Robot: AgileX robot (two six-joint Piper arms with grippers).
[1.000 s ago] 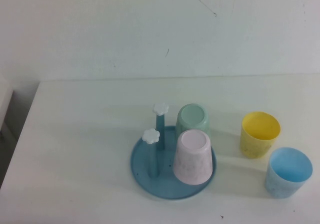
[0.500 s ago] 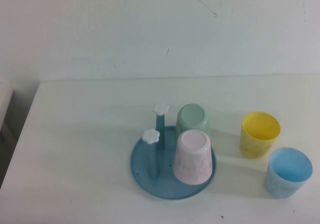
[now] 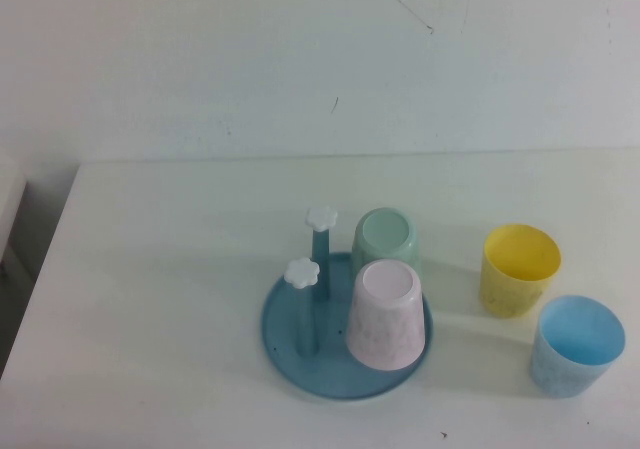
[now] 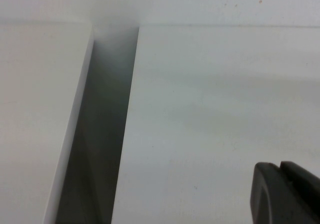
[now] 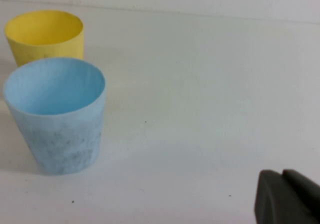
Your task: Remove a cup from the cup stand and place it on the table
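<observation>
The sky-blue speckled cup [image 3: 577, 346] stands upright on the white table [image 3: 150, 299] at the front right, away from the cup stand. It also shows in the right wrist view [image 5: 56, 115]. The round blue cup stand [image 3: 283, 341] sits mid-table with two bare flower-topped pegs [image 3: 321, 218]. Neither arm shows in the high view. My right gripper [image 5: 282, 173] is shut and empty, well above the table, apart from the blue cup. My left gripper [image 4: 280, 165] is shut and empty over the table near its left edge.
A mint-green cup [image 3: 386, 239] and a pink cup [image 3: 385, 314] sit upside down on the stand. A yellow cup [image 3: 519, 269] stands upright on the table just behind the blue one. A dark gap [image 4: 102, 134] runs along the table's left edge.
</observation>
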